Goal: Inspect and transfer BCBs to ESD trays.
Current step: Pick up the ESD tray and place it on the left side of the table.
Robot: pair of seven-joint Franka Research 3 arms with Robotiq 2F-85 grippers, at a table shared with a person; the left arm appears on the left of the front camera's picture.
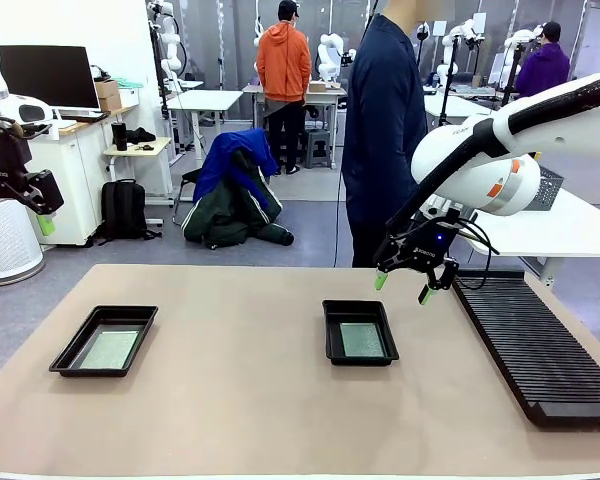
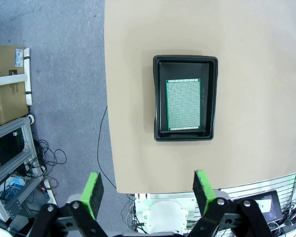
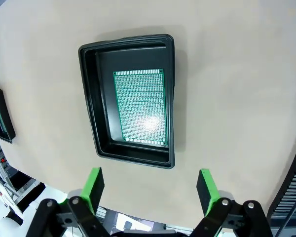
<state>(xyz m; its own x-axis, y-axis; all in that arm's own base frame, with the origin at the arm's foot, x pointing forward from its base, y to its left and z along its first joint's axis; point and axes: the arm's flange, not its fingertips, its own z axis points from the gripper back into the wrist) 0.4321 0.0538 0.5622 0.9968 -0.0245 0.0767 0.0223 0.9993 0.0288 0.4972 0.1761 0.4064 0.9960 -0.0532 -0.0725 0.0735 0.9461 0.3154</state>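
Note:
Two black ESD trays lie on the tan table, one at the left [image 1: 104, 341] and one near the middle [image 1: 360, 332]. Each holds a green-grey BCB, the left board [image 1: 108, 349] and the middle board [image 1: 362, 340]. My right gripper [image 1: 403, 287] hangs open and empty above the table, just right of the middle tray; its wrist view looks down on that tray [image 3: 130, 96] and its board [image 3: 140, 106]. My left gripper [image 1: 15, 220] is raised high off the table's left side, open and empty; its wrist view shows the left tray [image 2: 186, 98] with its board [image 2: 183, 104] far below.
A long black ribbed rack [image 1: 535, 345] runs along the table's right side. A person in a dark top [image 1: 385, 120] stands at the far edge. The left tray's end shows at the edge of the right wrist view [image 3: 0, 121].

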